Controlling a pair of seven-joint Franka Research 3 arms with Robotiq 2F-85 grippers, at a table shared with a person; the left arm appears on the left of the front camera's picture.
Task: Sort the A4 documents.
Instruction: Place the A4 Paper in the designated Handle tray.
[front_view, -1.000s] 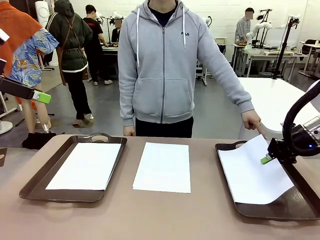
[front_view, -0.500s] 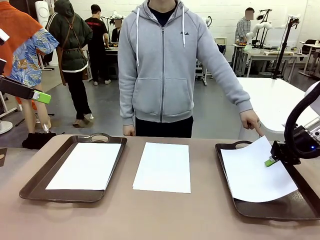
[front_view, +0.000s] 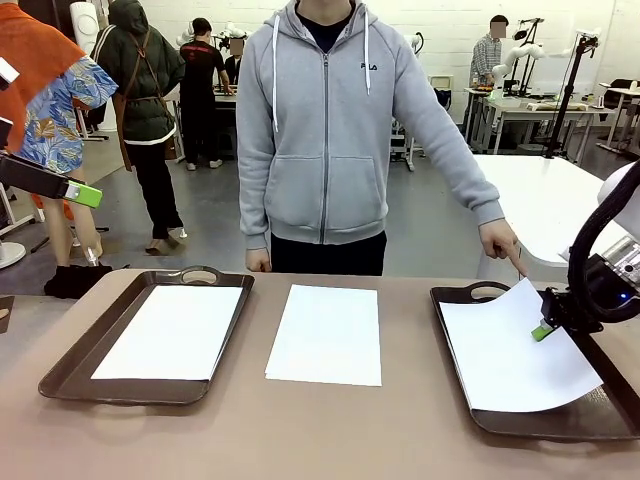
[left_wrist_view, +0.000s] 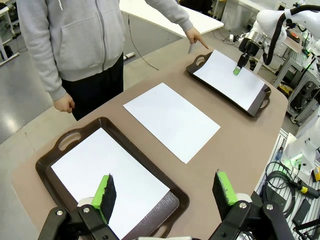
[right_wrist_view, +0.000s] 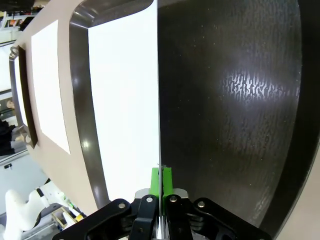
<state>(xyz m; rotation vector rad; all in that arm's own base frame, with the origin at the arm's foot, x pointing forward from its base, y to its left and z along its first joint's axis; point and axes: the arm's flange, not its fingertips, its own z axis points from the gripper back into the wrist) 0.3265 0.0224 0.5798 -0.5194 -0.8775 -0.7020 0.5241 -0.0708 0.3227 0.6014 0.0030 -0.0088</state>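
My R fingers (front_view: 543, 329): clamped on edge of A4 sheet (front_view: 510, 355), lower right, over R tray (front_view: 540, 424).
My L fingers (front_view: 84, 194): spread apart, holding nothing, far left.

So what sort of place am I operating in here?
Probably a robotics lab or workshop: open grey floor with white work tables, people at a bench farther back, and loose cables beside our table.
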